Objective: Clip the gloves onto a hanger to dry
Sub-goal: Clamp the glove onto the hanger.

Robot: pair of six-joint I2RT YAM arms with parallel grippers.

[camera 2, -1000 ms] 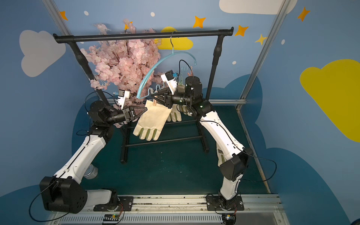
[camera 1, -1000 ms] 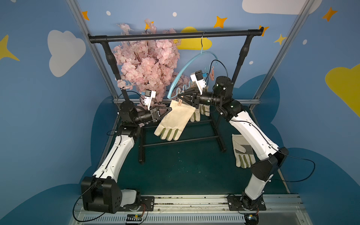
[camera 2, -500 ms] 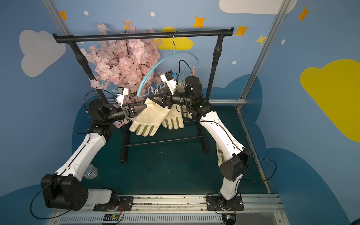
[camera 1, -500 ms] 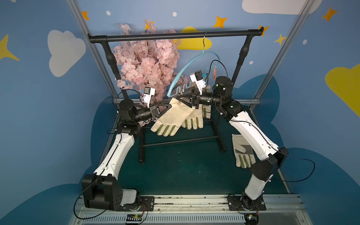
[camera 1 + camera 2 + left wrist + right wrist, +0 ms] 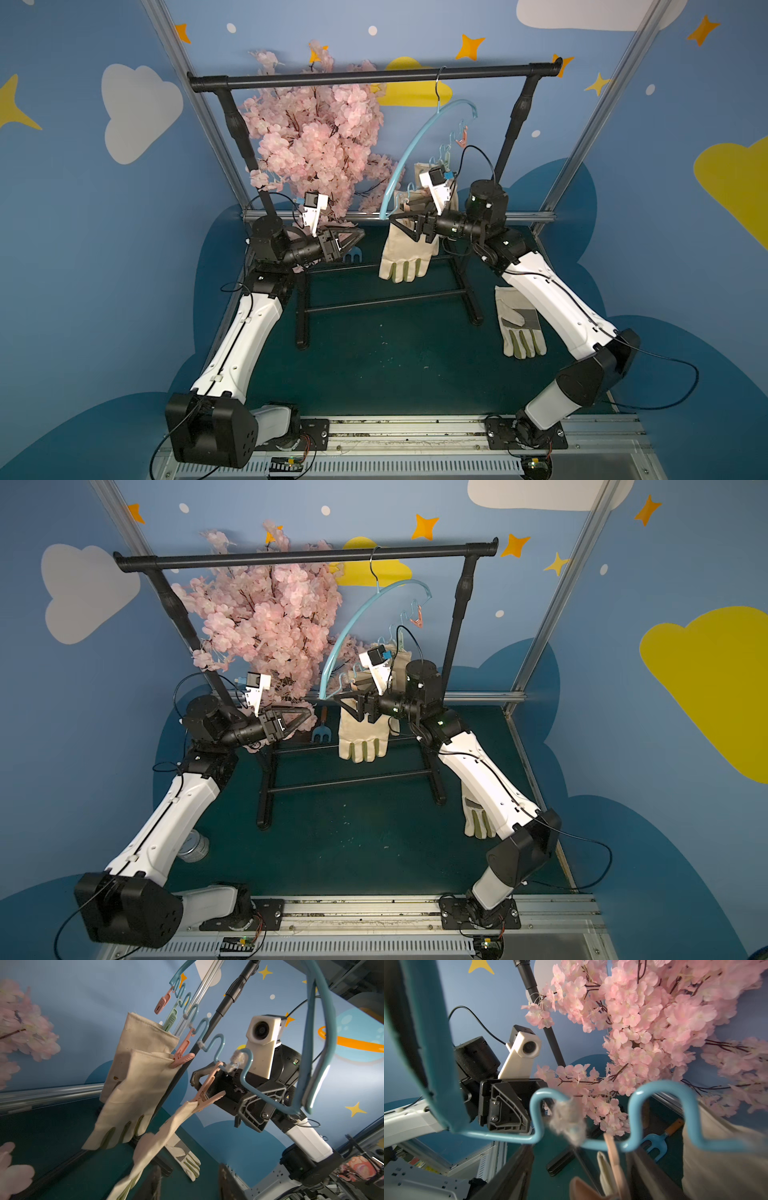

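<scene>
**Glove swings down as both sets of fingers let go**

Released by the left fingers [image 5: 360, 235], the clipped glove [image 5: 401, 253] no longer stretches sideways toward them. It now hangs straight down, fingertips lowest, from a pink peg [image 5: 205, 1095] on the wavy lower bar of the hanger [image 5: 409, 147]. The left fingers have parted. The left wrist view shows them spread with nothing between them, and the glove is out ahead of their tips, clear of both.

The right fingers [image 5: 394, 218] have widened too. They stand open on either side of the pink peg, which bites the cuff edge on its own. I cannot tell whether either finger touches the peg.

Beyond the right fingers, farther along the same bar, two more gloves hang cuff-up. The nearer hung glove [image 5: 135, 1088] is held by a second pink peg [image 5: 182, 1055], and the farther hung glove [image 5: 143, 1030] by a green peg [image 5: 170, 1021]. The hanger tilts from its wire hook on the black rack bar [image 5: 374, 77], with its low end just above the right fingers.

The loose glove [image 5: 519, 328] lies flat with its grey patch up on the dark green worktop [image 5: 395, 361]. It is well to the right of and below the right fingers, beside that arm.
</scene>
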